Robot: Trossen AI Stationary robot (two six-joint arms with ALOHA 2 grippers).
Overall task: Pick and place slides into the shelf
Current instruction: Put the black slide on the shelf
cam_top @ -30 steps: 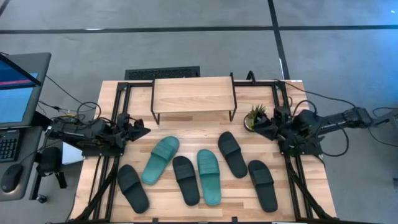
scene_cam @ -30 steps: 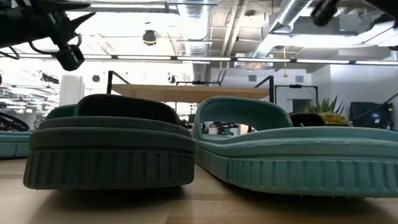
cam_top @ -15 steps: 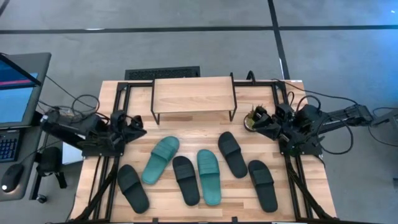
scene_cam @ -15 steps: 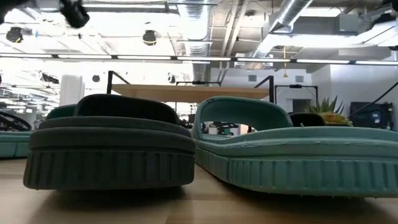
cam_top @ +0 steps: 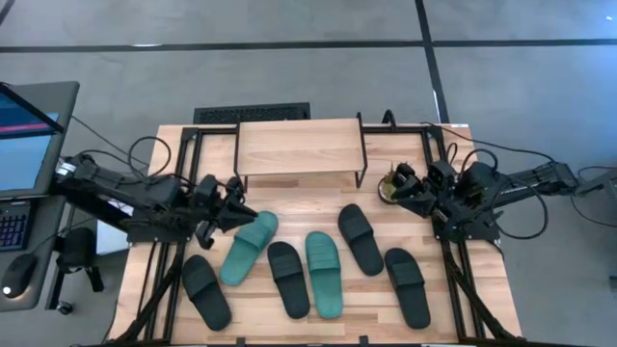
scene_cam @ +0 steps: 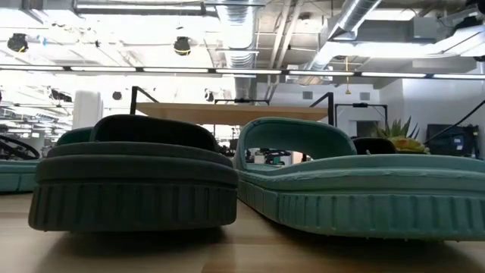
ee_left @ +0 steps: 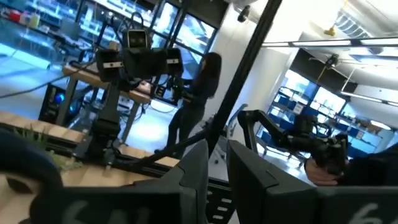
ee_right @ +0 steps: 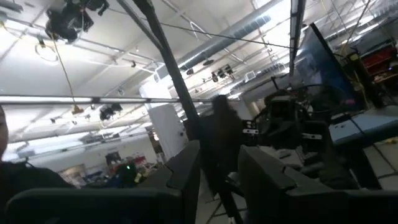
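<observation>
Above teal slide (cam_top: 249, 248), left tool (cam_top: 245, 210) slightly parted, empty; right tool (cam_top: 398, 185) near plant (cam_top: 394, 177), parted, empty.

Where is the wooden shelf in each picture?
High view: the shelf stands at the table's far edge, middle, behind the slides.
Low view: its board shows beyond the two nearest slides.
Left wrist view: not in it.
Right wrist view: not in it.
Shared landmark: the small plant beside the shelf, right in the low view.
</observation>
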